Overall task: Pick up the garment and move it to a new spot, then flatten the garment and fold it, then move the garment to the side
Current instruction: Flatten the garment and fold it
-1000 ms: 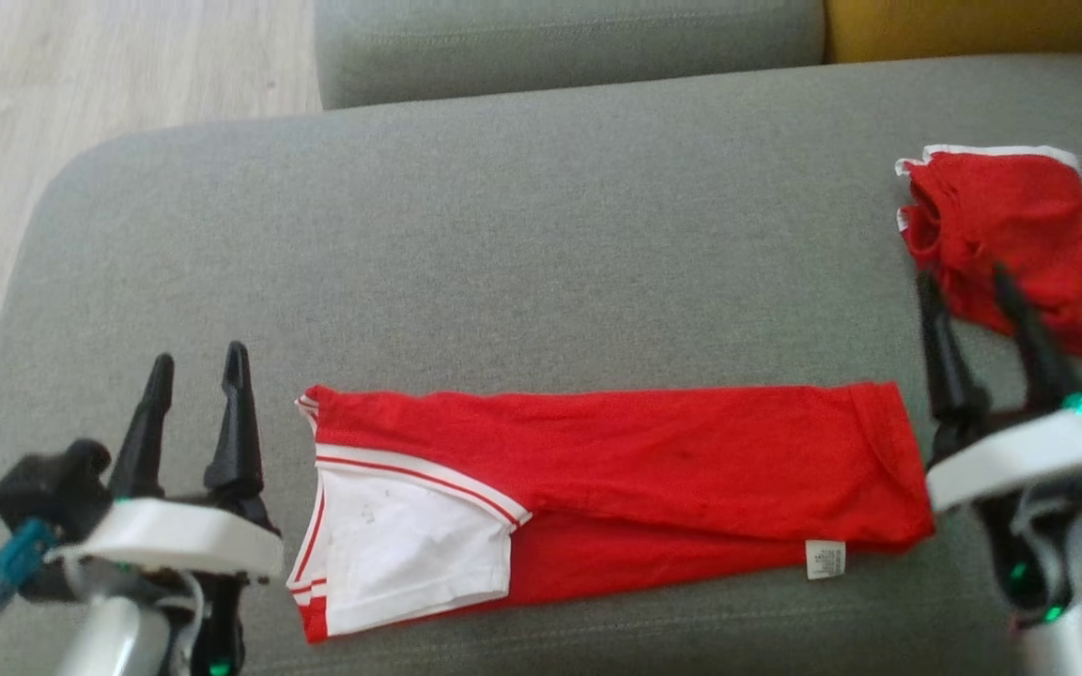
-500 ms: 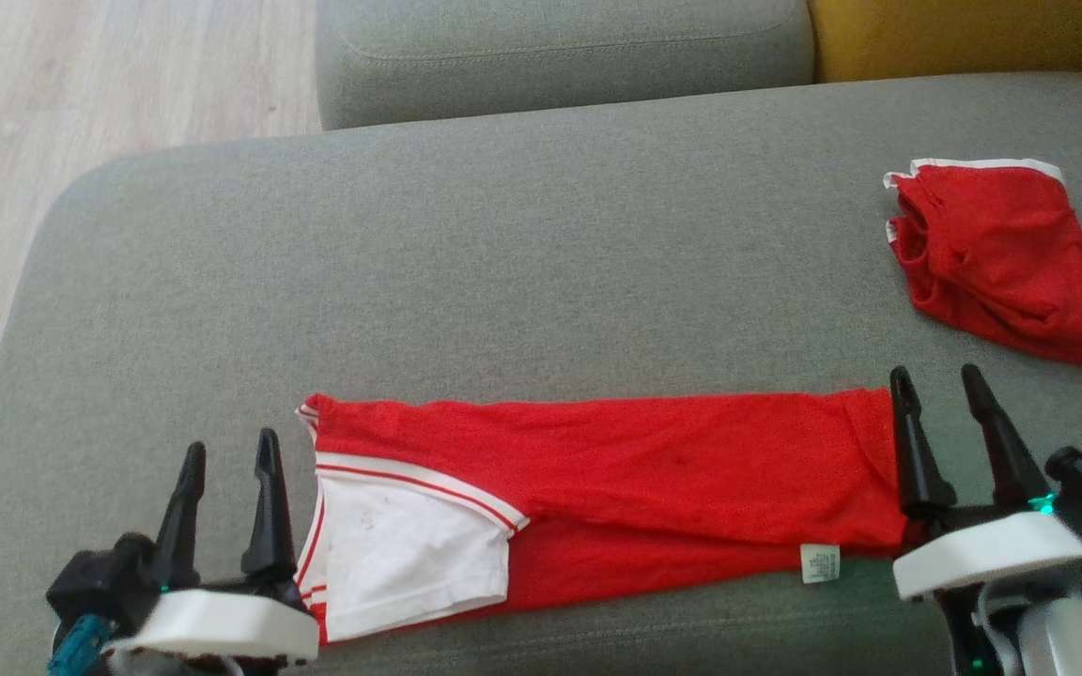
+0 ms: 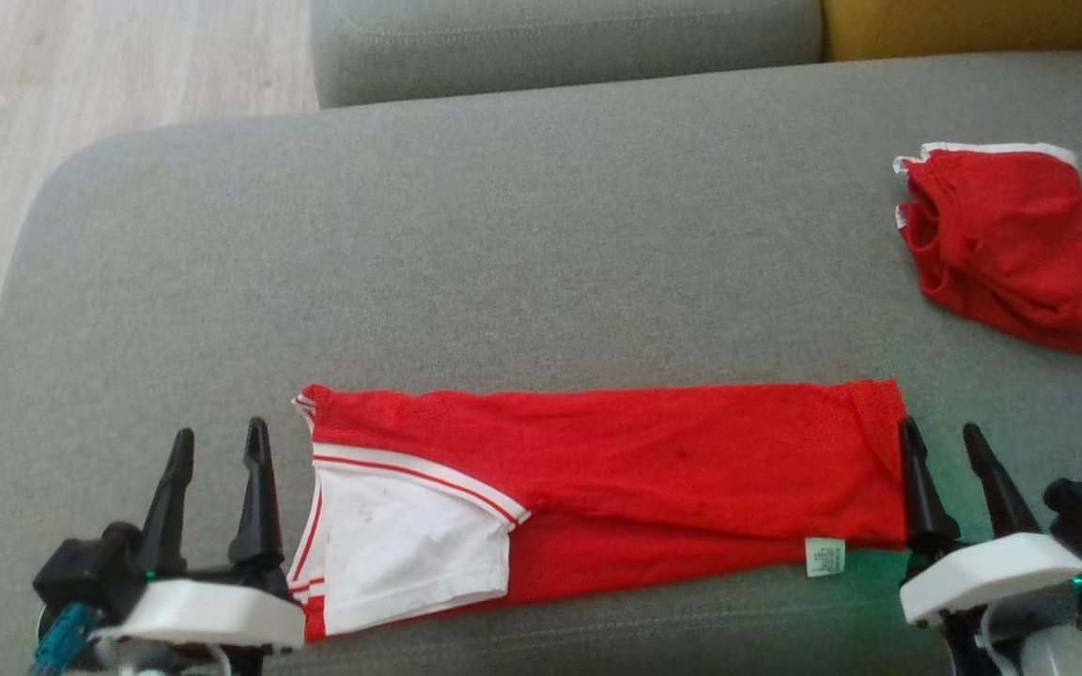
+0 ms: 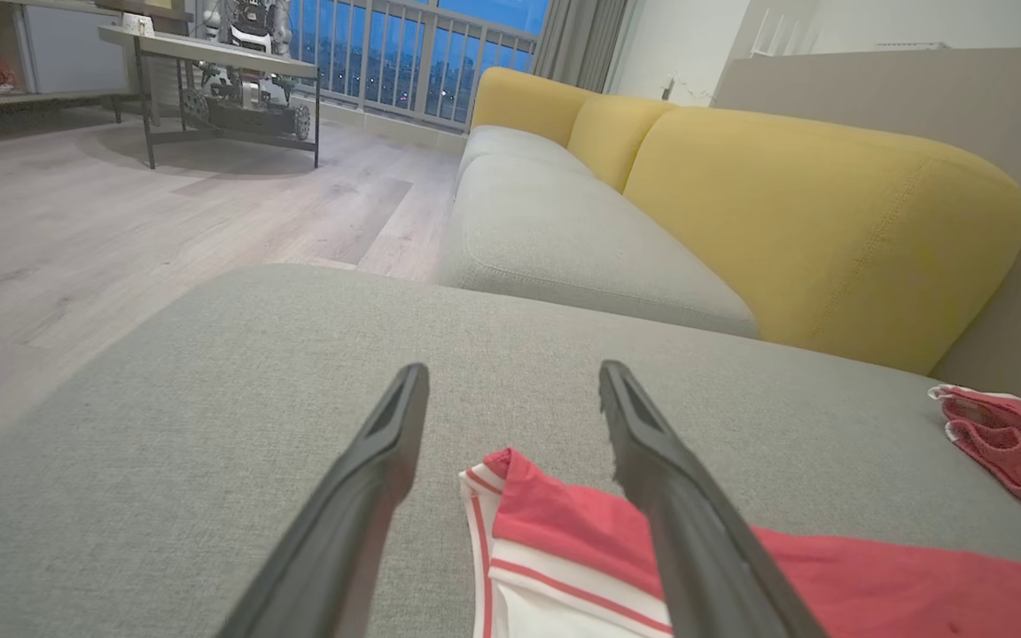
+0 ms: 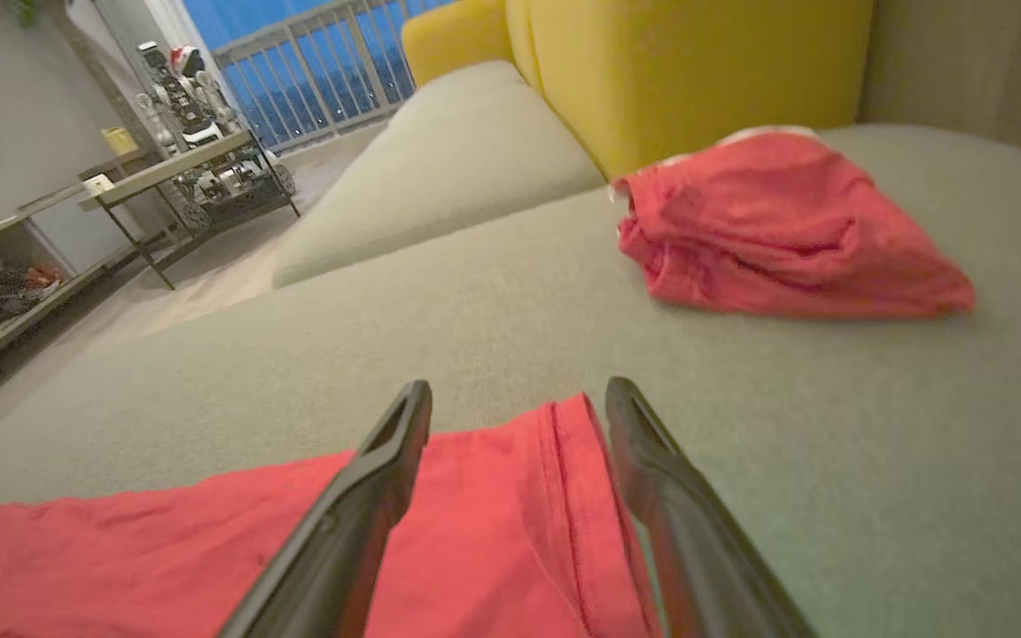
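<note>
The garment lies as a long red strip, folded lengthwise, along the near edge of the grey sofa seat, with the white-trimmed neck end on the left and the hem on the right. The left end effector stands spread at the neck end and the right end effector stands spread at the hem; neither holds cloth. The next fold probably runs crosswise, so each should pinch every layer and lift low and evenly. A second red garment sits bunched near the far right corner. Beyond are a yellow backrest, a wooden floor and a metal-legged table.
</note>
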